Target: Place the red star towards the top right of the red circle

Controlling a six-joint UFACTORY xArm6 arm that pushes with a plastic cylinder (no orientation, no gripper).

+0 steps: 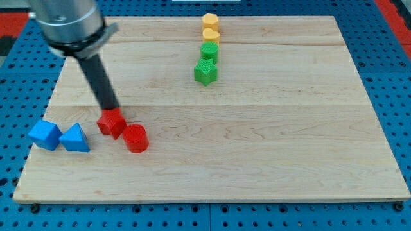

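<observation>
Eight blocks sit on the bench (257, 141). Two are red: a red star (111, 123) and a red circle (135, 138). Two are blue (45, 135) (75, 138), near the left edge. Two are yellow (210, 22) (210, 34) and two green (209, 51) (205, 72), by the top edge.

A robotics lab bench: a pale wooden worktop (257, 141) lies on a blue perforated metal base (385, 58) with regular rows of holes, which shows on every side of the worktop and suggests a test rig.
</observation>
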